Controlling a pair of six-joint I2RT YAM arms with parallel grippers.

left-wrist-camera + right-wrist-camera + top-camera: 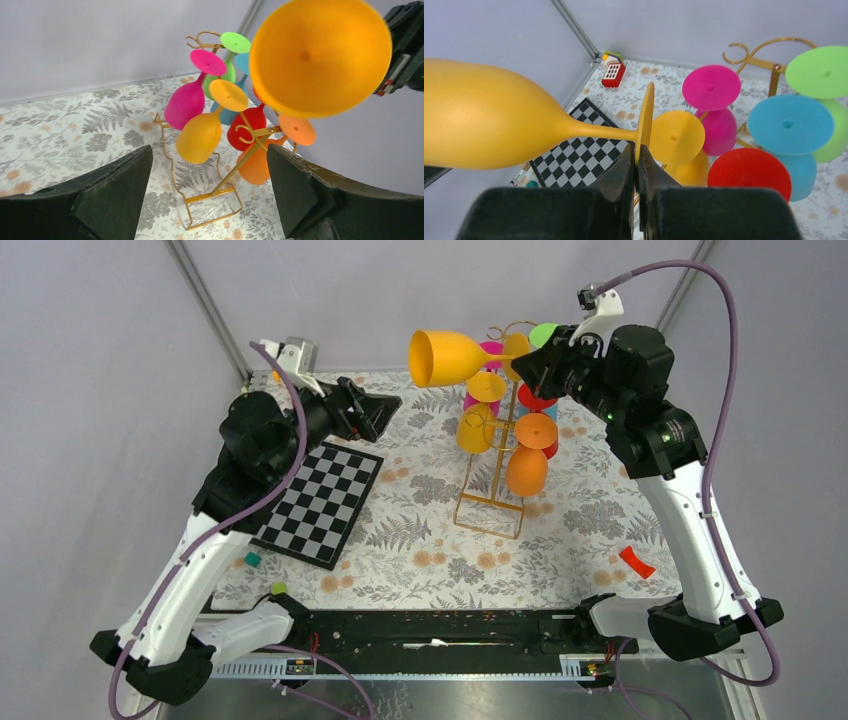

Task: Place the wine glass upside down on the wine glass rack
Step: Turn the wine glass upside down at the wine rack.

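A yellow-orange wine glass (445,357) is held level in the air, its bowl pointing left and its open mouth facing the left wrist camera (320,55). My right gripper (520,365) is shut on the edge of the glass's foot (644,120), with the fingertips (628,159) pinching the disc. The foot is right beside the top of the gold wine glass rack (497,455), which stands on the floral cloth with several coloured glasses hanging upside down from it. My left gripper (385,410) stands wide open left of the glass with nothing between its fingers (125,180).
A checkerboard (325,502) lies under the left arm. A red piece (636,561) lies near the right arm, with small teal (253,559) and green (279,588) cubes at the front left. A red-and-white block (613,74) sits in the far left corner.
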